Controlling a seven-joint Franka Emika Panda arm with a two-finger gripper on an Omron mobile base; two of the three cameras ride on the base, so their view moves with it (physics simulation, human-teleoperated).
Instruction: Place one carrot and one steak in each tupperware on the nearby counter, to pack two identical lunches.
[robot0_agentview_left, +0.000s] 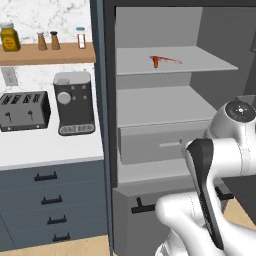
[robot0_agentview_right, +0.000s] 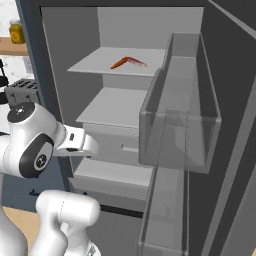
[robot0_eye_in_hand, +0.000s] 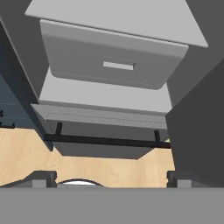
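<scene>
The gripper (robot0_eye_in_hand: 112, 180) is empty, its two fingertips (robot0_eye_in_hand: 43, 178) spread wide apart at the lower corners of the hand view. It points down into the lower part of an open fridge, at a grey drawer (robot0_eye_in_hand: 111, 59) with a slot handle and, nearer the gripper, a lower compartment with a black bar handle (robot0_eye_in_hand: 105, 140) over the wooden floor (robot0_eye_in_hand: 26, 151).

High above the gripper, on the top shelf (robot0_agentview_left: 172, 60) of the fridge, a carrot (robot0_agentview_left: 155, 62) lies touching a thin red steak (robot0_agentview_left: 170, 59); whether a second of each lies with them I cannot tell.

Well off to the gripper's left, the white counter (robot0_agentview_left: 45, 147) carries a toaster (robot0_agentview_left: 24, 111) and a coffee machine (robot0_agentview_left: 74, 102). To the gripper's right the open fridge door holds clear bins (robot0_agentview_right: 177, 120).
</scene>
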